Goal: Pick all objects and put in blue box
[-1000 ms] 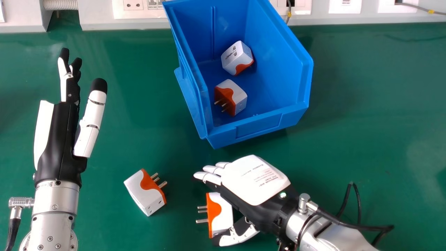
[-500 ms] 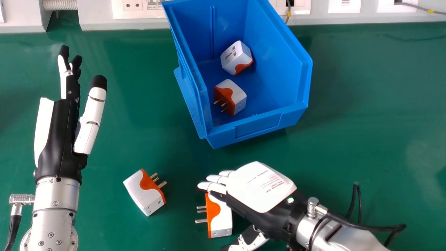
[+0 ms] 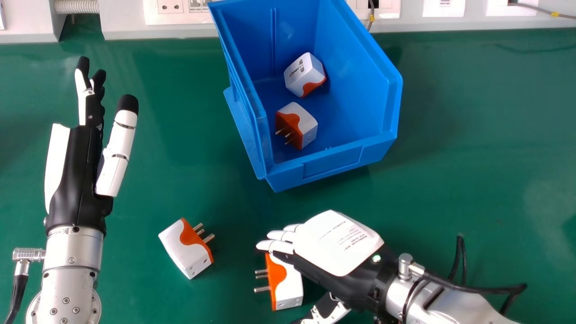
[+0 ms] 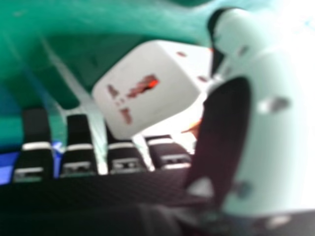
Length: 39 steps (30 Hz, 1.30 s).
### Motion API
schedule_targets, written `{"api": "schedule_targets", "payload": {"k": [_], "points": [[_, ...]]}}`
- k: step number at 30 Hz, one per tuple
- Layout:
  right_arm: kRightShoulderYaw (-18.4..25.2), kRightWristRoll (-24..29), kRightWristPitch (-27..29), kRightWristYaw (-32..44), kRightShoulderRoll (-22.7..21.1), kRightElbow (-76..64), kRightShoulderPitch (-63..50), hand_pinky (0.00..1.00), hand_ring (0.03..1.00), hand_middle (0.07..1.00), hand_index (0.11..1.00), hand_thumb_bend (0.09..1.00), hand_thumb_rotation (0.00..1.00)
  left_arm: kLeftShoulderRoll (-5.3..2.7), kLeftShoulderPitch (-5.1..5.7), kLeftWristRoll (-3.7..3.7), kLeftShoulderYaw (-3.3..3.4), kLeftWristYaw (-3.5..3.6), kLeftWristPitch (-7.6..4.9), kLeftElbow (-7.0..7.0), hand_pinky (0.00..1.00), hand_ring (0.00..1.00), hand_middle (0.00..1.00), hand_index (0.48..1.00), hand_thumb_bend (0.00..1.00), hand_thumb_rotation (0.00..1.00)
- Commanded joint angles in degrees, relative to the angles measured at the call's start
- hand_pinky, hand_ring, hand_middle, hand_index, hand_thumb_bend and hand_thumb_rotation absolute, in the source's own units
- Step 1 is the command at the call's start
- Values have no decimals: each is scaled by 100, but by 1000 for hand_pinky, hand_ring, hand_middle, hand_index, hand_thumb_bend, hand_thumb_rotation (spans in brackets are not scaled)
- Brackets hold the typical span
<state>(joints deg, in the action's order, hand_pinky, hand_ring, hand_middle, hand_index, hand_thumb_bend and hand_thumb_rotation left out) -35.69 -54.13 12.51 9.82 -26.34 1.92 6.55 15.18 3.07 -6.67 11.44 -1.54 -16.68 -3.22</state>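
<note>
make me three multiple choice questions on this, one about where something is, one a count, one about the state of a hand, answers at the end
1. Where does the plug adapter nearest the left hand lie?
A) Inside the blue box
B) On the left hand's palm
C) On the green table

2. How many plug adapters are inside the blue box?
A) One
B) Two
C) Four

3. How are the left hand's fingers?
A) Straight, holding nothing
B) Curled round a plug adapter
C) Curled into an empty fist

1: C, it rests on the green surface, outside the box.
2: B, a far adapter and a near adapter sit within its walls.
3: A, they point straight ahead with nothing against them.
</note>
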Motion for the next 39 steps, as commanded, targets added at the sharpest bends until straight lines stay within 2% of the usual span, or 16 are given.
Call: {"api": "schedule_targets", "payload": {"k": [1, 6, 19, 31, 39], "points": [[-148, 8, 65, 150, 39, 169, -69, 760, 851, 871, 842, 313, 314, 12, -66, 27, 13, -14, -50, 126, 993, 1000, 1000, 999, 419, 1000], [-161, -20, 72, 27, 113, 336, -10, 759, 848, 868, 841, 307, 305, 21, -91, 11, 16, -26, -70, 68, 994, 1000, 1000, 999, 414, 1000], [-271, -124, 5, -280, 229, 806, 86, 757, 840, 859, 840, 310, 299, 21, -12, 0, 26, -20, -5, 231, 995, 1000, 1000, 1000, 418, 1000], [-321, -121, 6, -279, 239, 975, 145, 750, 837, 858, 851, 306, 285, 35, -20, -28, 33, -35, -27, 242, 993, 1000, 1000, 1000, 423, 1000], [-380, -229, -204, -190, 283, 1022, 211, 752, 845, 870, 867, 301, 279, 38, -47, -39, 36, -47, -26, 248, 993, 1000, 1000, 1000, 427, 1000]]}}
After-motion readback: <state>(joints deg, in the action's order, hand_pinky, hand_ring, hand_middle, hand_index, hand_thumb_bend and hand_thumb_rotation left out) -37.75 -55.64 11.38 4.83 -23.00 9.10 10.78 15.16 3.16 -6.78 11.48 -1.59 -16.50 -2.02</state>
